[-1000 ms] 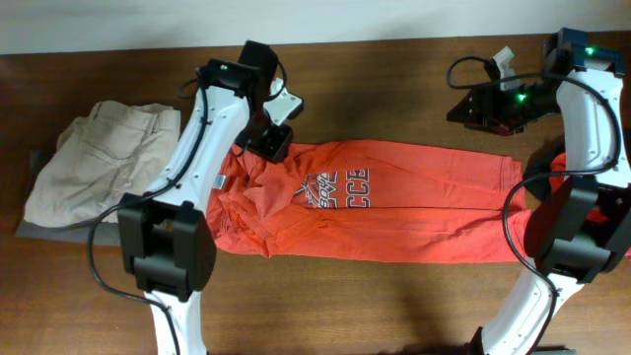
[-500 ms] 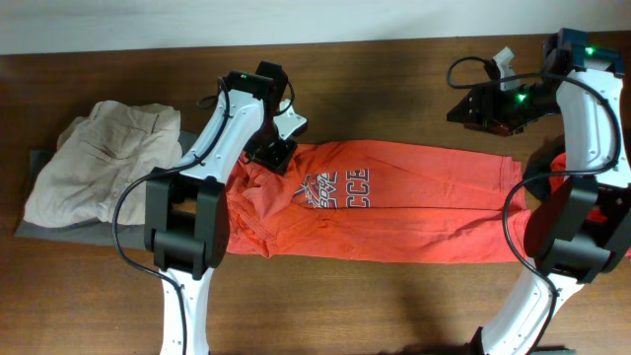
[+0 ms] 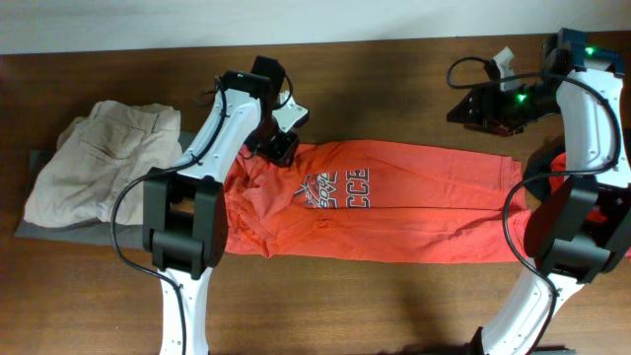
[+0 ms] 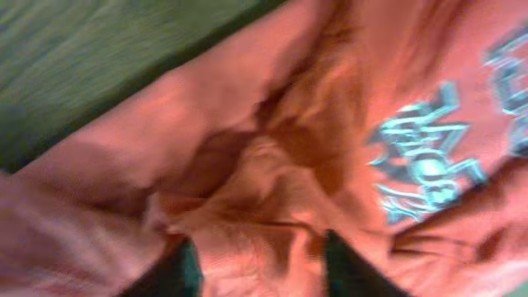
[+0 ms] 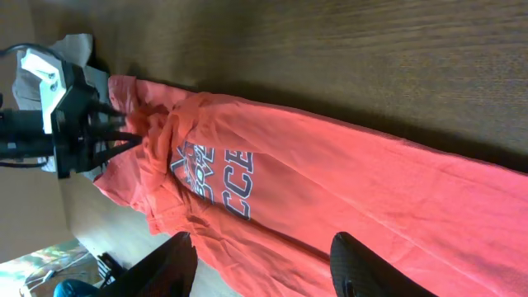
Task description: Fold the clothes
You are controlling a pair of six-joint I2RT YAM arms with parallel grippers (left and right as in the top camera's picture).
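Orange-red T-shirt (image 3: 394, 212) lies as a long narrow strip across the middle of the desk (image 3: 394, 306), print up, sides already turned in, collar end bunched toward the left. The left hand (image 3: 281, 148) sits on that bunched end by the shirt's far edge. Over the last second it came down toward the table, while the cloth barely moved. In the wrist view its fingers (image 4: 183, 272) are apart with rumpled fabric between them, too blurred to tell if it's pinched. Looks like regrasping before a crosswise fold. Right hand (image 3: 463, 108) is unchanged, released and empty, hovering off the far right corner. Khaki garment (image 3: 94, 163) is heaped on a grey mat (image 3: 30, 232) at the left edge.
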